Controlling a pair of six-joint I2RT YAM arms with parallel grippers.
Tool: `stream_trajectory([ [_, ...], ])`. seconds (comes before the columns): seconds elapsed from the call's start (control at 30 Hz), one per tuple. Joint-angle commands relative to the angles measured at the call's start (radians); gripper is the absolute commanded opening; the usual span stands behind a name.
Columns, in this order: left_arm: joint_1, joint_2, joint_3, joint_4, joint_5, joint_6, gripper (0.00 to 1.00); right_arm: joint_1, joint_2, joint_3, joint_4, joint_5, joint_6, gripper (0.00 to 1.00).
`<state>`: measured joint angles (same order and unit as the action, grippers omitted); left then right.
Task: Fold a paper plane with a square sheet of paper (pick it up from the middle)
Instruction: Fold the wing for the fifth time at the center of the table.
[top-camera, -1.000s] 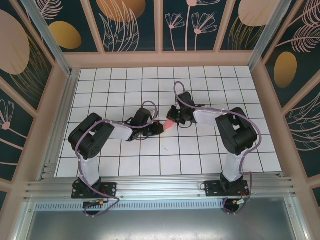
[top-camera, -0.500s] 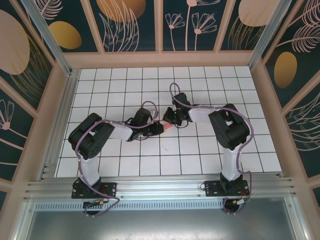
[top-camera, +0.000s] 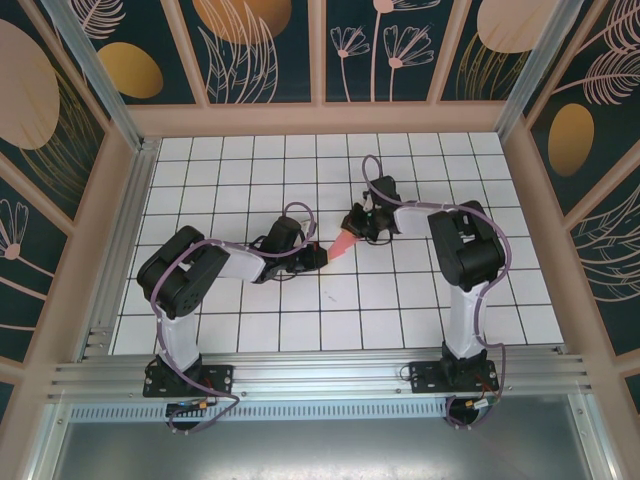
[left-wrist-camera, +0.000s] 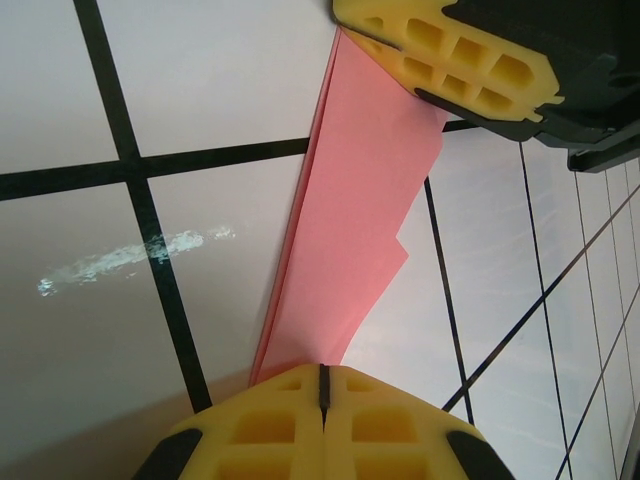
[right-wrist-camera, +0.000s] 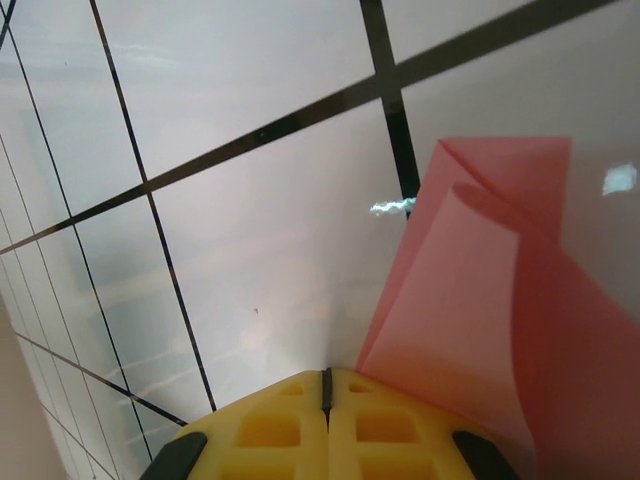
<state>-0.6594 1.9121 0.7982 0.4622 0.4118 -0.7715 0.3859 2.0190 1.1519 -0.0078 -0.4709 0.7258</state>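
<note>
The pink sheet of paper (top-camera: 343, 243) is folded into a narrow, layered paper plane shape and lies between my two grippers near the table's middle. My left gripper (top-camera: 320, 256) is shut, and its yellow fingertips grip the paper's near end (left-wrist-camera: 360, 200). The paper is pinched between the left gripper's (left-wrist-camera: 322, 372) fingers. My right gripper (top-camera: 353, 224) is shut too, with its yellow fingers (left-wrist-camera: 450, 60) on the paper's far end. In the right wrist view the paper (right-wrist-camera: 480, 300) runs along the right side of the right gripper (right-wrist-camera: 326, 375), with a folded corner lifted.
The white gridded table (top-camera: 250, 320) is walled by a wooden frame (top-camera: 320, 118) at the back and sides. An aluminium rail (top-camera: 320, 375) runs along the near edge. A pale scuff (left-wrist-camera: 130, 258) marks a tile left of the paper.
My right gripper has shifted a little toward the back right and its arm has swung. More of the pink paper shows between the grippers. The left arm has stayed still.
</note>
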Motion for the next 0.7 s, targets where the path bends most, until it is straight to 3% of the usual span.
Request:
stream_trajectory([
  [0.0,-0.007,0.082,-0.076,-0.263,0.002,0.000,0.00,-0.109,0.076,0.032,-0.003,0.224,-0.053,0.00],
  [0.27,-0.008,0.081,-0.074,-0.263,0.003,0.003,0.00,-0.174,0.096,0.155,-0.016,0.242,-0.123,0.00],
  [0.4,-0.007,0.082,-0.071,-0.263,0.004,0.001,0.00,-0.170,-0.005,0.139,0.006,0.182,-0.146,0.01],
  [0.67,-0.008,0.079,-0.068,-0.261,-0.001,-0.003,0.00,0.016,-0.311,-0.044,-0.078,0.266,-0.118,0.03],
])
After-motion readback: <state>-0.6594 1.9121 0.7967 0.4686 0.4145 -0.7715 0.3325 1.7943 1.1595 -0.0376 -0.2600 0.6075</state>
